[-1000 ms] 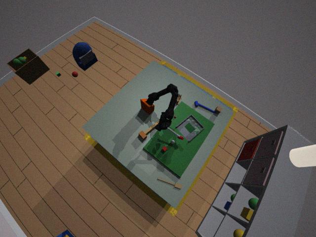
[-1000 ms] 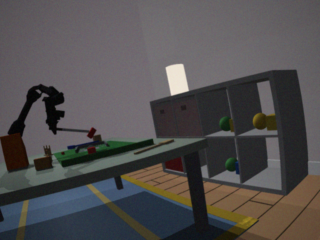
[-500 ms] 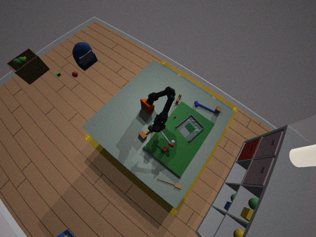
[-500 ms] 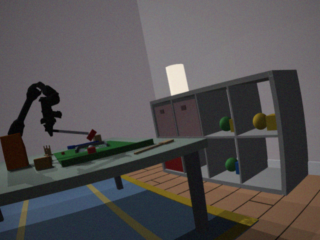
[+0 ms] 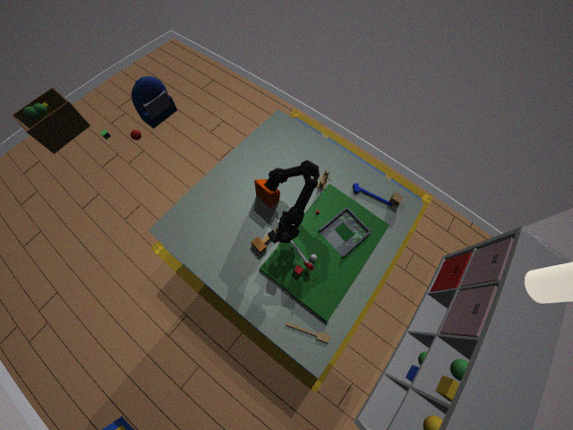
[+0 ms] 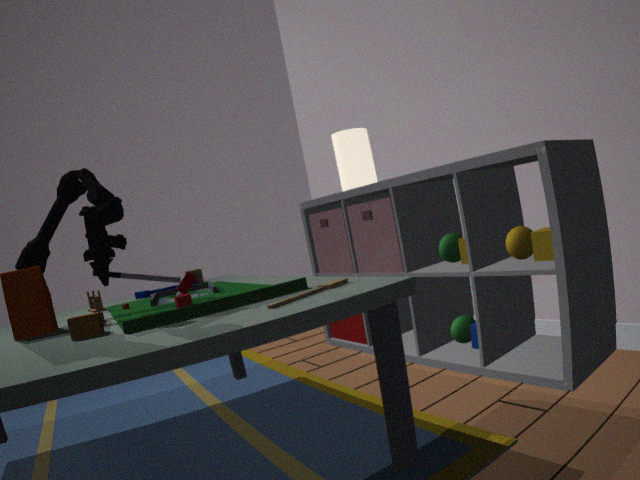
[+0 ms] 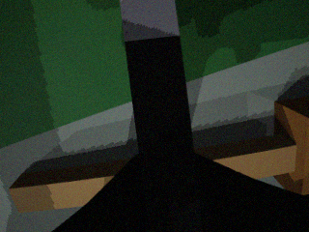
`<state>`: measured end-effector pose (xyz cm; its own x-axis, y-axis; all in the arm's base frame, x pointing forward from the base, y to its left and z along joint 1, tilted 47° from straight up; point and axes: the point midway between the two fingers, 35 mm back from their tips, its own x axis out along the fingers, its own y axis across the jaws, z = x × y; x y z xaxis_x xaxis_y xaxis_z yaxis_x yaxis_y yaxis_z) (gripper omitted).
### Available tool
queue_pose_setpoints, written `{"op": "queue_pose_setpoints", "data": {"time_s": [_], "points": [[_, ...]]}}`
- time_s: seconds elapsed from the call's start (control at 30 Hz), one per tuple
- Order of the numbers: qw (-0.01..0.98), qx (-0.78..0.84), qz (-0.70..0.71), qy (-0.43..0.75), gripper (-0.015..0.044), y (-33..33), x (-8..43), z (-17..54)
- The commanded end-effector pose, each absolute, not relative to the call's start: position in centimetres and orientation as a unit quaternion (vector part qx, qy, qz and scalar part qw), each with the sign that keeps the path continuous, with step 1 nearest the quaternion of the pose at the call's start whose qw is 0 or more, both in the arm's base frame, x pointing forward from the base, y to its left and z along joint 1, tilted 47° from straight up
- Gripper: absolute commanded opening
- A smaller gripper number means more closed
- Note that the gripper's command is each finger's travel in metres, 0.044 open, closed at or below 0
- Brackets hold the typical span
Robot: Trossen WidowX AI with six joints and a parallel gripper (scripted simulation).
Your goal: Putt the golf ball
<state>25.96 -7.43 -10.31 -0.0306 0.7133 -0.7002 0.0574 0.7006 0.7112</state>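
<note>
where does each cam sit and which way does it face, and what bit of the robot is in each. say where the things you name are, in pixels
Top: high above the table (image 5: 217, 194) (image 6: 206, 356), looking down at a tilt; the whole arm (image 5: 303, 196) (image 6: 54, 219) shows.
Exterior: off to one side, near table height, looking across the table toward the shelf (image 5: 437, 334) (image 6: 581, 258); the arm shows from its side.
Wrist: on the arm by the gripper (image 5: 277, 238) (image 6: 105, 281), looking along it at the mat (image 5: 342, 287) (image 6: 217, 304) (image 7: 82, 72); dark gripper parts probably fill the lower middle.
Shared: top and exterior both show arm, mat and shelf.
</note>
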Motion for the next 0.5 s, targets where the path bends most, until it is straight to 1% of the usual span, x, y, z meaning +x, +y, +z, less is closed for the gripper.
{"op": "queue_pose_setpoints", "data": {"time_s": [0.0, 0.47], "points": [[0.633, 0.294, 0.258, 0.668, 0.0, -6.8, 25.9, -10.7], [0.632, 0.294, 0.259, 0.668, 0.0, -5.1, 25.8, -12.2]]}}
